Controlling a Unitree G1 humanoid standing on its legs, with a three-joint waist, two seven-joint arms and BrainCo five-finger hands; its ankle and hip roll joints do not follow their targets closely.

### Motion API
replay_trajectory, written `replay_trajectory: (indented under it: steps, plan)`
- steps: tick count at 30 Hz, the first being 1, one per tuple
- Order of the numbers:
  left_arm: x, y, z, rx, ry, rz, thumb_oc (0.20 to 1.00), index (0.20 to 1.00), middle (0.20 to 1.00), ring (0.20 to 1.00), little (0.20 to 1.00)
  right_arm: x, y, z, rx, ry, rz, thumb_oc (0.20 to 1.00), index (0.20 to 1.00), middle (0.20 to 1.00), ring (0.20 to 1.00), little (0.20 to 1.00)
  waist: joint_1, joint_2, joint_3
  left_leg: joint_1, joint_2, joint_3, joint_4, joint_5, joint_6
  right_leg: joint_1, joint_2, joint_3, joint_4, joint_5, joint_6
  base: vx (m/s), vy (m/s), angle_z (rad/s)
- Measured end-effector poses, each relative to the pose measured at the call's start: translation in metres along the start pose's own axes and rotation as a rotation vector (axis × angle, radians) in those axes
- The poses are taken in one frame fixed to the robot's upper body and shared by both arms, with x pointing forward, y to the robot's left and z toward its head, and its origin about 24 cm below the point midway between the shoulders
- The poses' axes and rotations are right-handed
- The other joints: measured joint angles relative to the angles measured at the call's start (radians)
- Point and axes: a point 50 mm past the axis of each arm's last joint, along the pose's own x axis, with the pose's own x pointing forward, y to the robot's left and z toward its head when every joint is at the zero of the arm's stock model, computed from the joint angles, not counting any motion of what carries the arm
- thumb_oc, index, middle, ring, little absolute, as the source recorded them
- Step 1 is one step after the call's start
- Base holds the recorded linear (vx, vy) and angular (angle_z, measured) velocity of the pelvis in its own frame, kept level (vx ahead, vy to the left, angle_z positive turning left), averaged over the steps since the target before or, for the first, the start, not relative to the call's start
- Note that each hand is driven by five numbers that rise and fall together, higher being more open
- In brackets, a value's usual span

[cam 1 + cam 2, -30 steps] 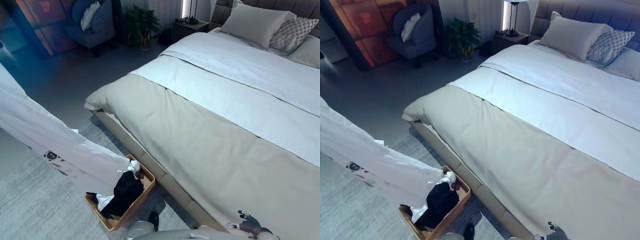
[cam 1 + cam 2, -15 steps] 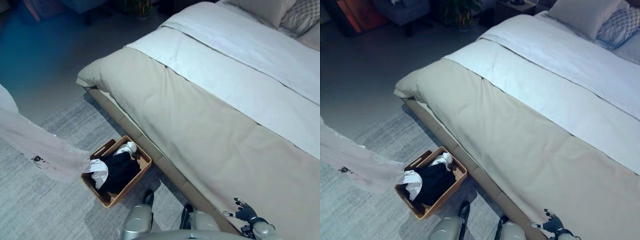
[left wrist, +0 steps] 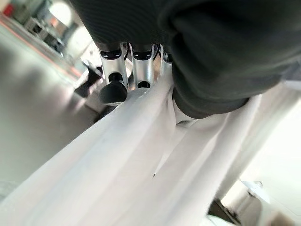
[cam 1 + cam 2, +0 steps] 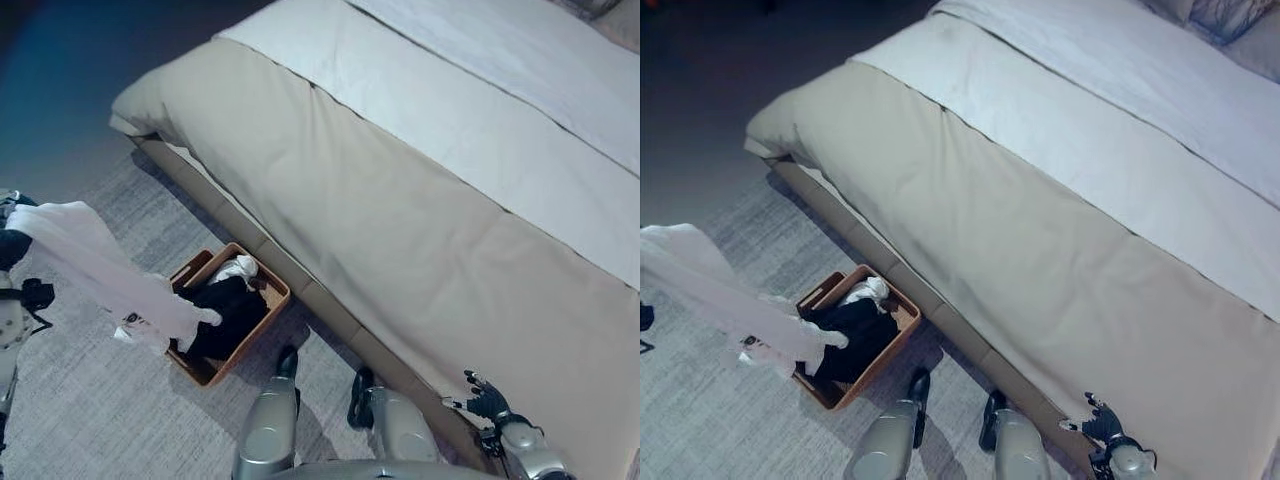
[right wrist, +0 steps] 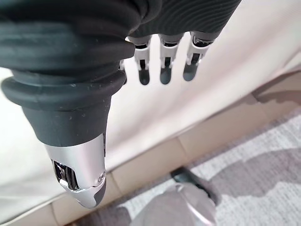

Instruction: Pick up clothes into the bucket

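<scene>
White garment: clutched in curled fingers of left hand, trailing down to the wicker basket on the rug beside the bed. Right hand: fingers extended, empty, at the bed edge.

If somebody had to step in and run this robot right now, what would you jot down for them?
Left hand: shut on the white garment, held out to the robot's left; the cloth's low end hangs at the basket's near edge.
Right hand: open, idle, low by the bed.
Basket: on the rug beside the bed, already holding dark clothes and a white piece.
Left to do: lower the garment in and let go.
</scene>
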Motion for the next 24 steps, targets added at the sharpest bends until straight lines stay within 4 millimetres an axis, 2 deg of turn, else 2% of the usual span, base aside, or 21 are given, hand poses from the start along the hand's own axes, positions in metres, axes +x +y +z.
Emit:
replay_trajectory:
  steps: [2, 3, 12, 18, 24]
  plan:
    - [0.002, -0.003, 0.003, -0.008, -0.012, -0.007, 0.200, 0.200, 0.200, 0.200, 0.200, 0.000, 0.000, 0.001, 0.001, -0.002, 0.000, 1.000, 1.000, 1.000, 1.000, 1.000, -0.009, -0.006, 0.012, -0.010, 0.001, 0.003, 0.005, -0.002, 0.000, -0.011, 0.000, 0.004, 0.003, 0.000, 0.000, -0.01, 0.043, -0.06]
    - [0.004, -0.005, 0.006, -0.016, -0.022, -0.006, 0.200, 0.200, 0.200, 0.200, 0.200, 0.001, 0.000, 0.002, 0.001, -0.005, -0.001, 1.000, 1.000, 1.000, 1.000, 1.000, -0.026, -0.008, 0.017, -0.028, 0.002, 0.006, 0.018, -0.006, 0.000, -0.027, 0.001, 0.007, 0.009, 0.001, 0.000, 0.00, 0.044, -0.05]
    - [0.015, -0.019, 0.023, -0.058, -0.076, -0.024, 0.200, 0.200, 0.200, 0.200, 0.200, 0.003, 0.000, 0.008, 0.000, -0.025, -0.014, 1.000, 1.000, 1.000, 1.000, 1.000, -0.037, -0.006, 0.051, -0.055, 0.001, 0.026, 0.053, -0.018, 0.010, -0.054, 0.000, 0.031, 0.026, 0.008, 0.002, 0.00, 0.042, -0.08]
    - [0.015, -0.022, 0.023, -0.059, -0.077, -0.023, 0.200, 0.200, 0.200, 0.200, 0.200, 0.007, -0.002, 0.021, 0.006, -0.066, -0.027, 1.000, 1.000, 1.000, 1.000, 1.000, -0.051, 0.008, 0.080, -0.098, -0.006, 0.026, 0.086, -0.022, 0.012, -0.093, -0.008, 0.031, 0.053, 0.008, 0.002, -0.02, 0.038, 0.01]
    - [0.011, -0.039, 0.023, -0.067, -0.071, -0.080, 0.200, 0.200, 0.200, 0.200, 0.200, 0.008, -0.004, 0.036, 0.014, -0.130, -0.035, 1.000, 1.000, 1.000, 1.000, 1.000, -0.056, 0.008, 0.122, -0.143, -0.004, 0.047, 0.143, -0.039, 0.019, -0.147, -0.009, 0.055, 0.096, 0.007, 0.002, -0.04, 0.041, -0.10]
